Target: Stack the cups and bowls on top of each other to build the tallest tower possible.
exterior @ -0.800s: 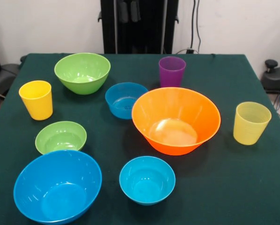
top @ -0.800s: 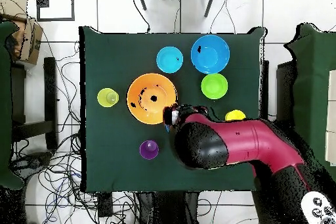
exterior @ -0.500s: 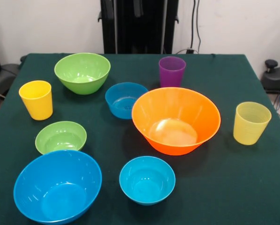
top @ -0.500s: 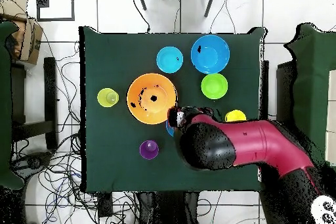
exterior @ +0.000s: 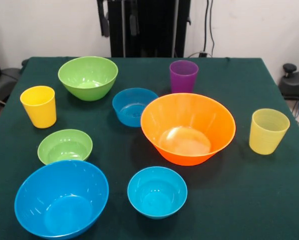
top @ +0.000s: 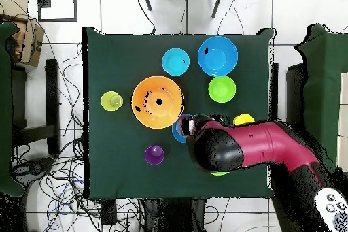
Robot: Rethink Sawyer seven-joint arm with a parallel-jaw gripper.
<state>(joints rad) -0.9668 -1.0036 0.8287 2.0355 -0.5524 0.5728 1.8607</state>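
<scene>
Nothing is stacked: all nine pieces stand apart, upright and open-side up, on the green table. In the front view the big orange bowl sits a little toward the right edge from the middle, with the purple cup just behind it toward the far edge and a small blue bowl close beside it on the left, not touching. The medium green bowl stands near the far edge, left of centre, and the opaque yellow cup stands by the left edge. The small green bowl lies in front of that cup, and the large blue bowl fills the near left corner. The second small blue bowl sits at the near edge, about centre, just in front of the orange bowl. The ribbed pale yellow cup stands alone by the right edge. From overhead the red arm reaches in over the table, hiding most of the medium green bowl and part of the yellow cup. Two dark gripper fingers hang at the top of the front view, high above the far edge, clearly spread and holding nothing.
</scene>
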